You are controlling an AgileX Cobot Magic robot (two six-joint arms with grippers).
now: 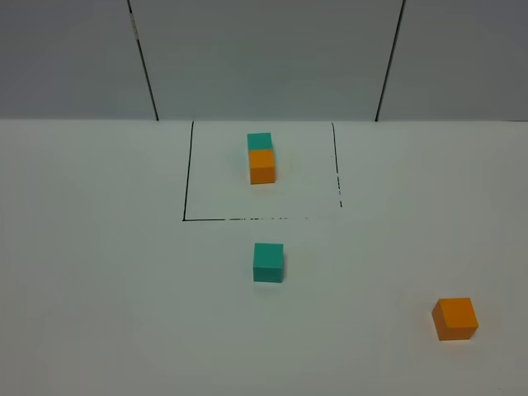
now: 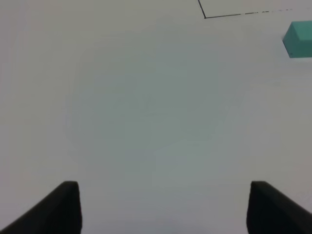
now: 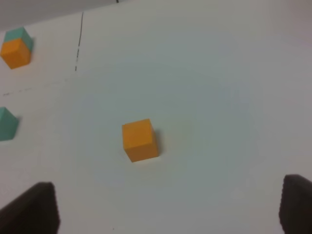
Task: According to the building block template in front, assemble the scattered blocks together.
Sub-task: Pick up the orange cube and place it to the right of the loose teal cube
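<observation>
The building block template, a teal cube (image 1: 259, 141) joined to an orange cube (image 1: 262, 166), stands inside a thin black-lined rectangle (image 1: 188, 173) at the back of the white table. Of the scattered blocks, the loose teal cube (image 1: 268, 262) sits just in front of that rectangle, and the loose orange cube (image 1: 455, 318) lies near the front right. Neither arm shows in the high view. My left gripper (image 2: 163, 204) is open over bare table, with the teal cube (image 2: 298, 39) far off to one side. My right gripper (image 3: 168, 200) is open too, with the orange cube (image 3: 140, 140) ahead of its fingers and untouched.
The table (image 1: 99, 289) is plain white. Behind it rise grey wall panels (image 1: 264, 58) with two dark seams. The rectangle's corner line (image 2: 219, 15) shows in the left wrist view, and the template pair (image 3: 16, 48) and the loose teal cube (image 3: 7, 124) show in the right wrist view.
</observation>
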